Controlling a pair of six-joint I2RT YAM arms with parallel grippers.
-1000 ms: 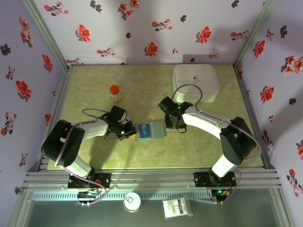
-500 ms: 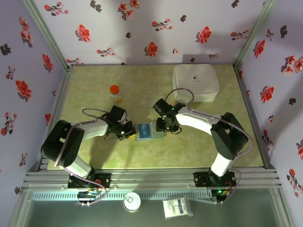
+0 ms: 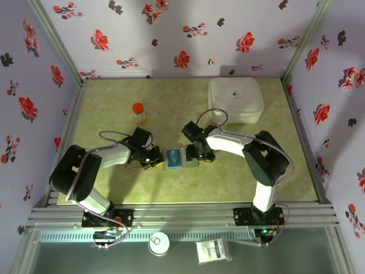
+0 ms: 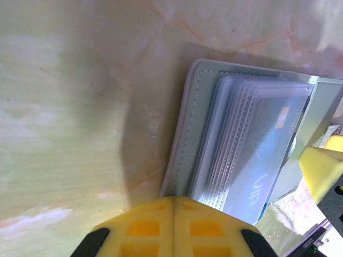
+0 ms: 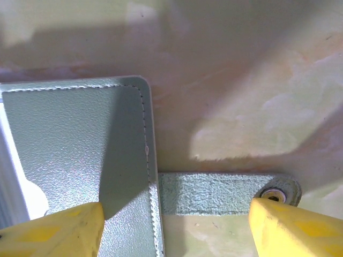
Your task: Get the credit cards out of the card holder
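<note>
The grey-blue card holder (image 3: 180,158) lies open on the table between both grippers. In the left wrist view its clear sleeves (image 4: 236,134) are fanned out, with a blue credit card (image 4: 270,144) inside them. My left gripper (image 3: 153,158) is shut, and its joined yellow tips (image 4: 174,206) rest at the holder's left edge (image 4: 185,134). My right gripper (image 3: 197,152) is open over the holder's right side. Its fingers (image 5: 53,230) straddle the panel (image 5: 75,150) and the closure strap (image 5: 214,193), which ends in a metal snap (image 5: 276,194). Nothing is held between them.
A large white rounded case (image 3: 235,100) stands at the back right. An orange-capped bottle (image 3: 138,112) stands at the back left. A small clear plastic piece (image 3: 185,119) lies behind the holder. Flowered walls close in three sides.
My right gripper has shifted left onto the holder's right edge, and its fingers have spread wider. The left gripper and the holder have stayed put.
</note>
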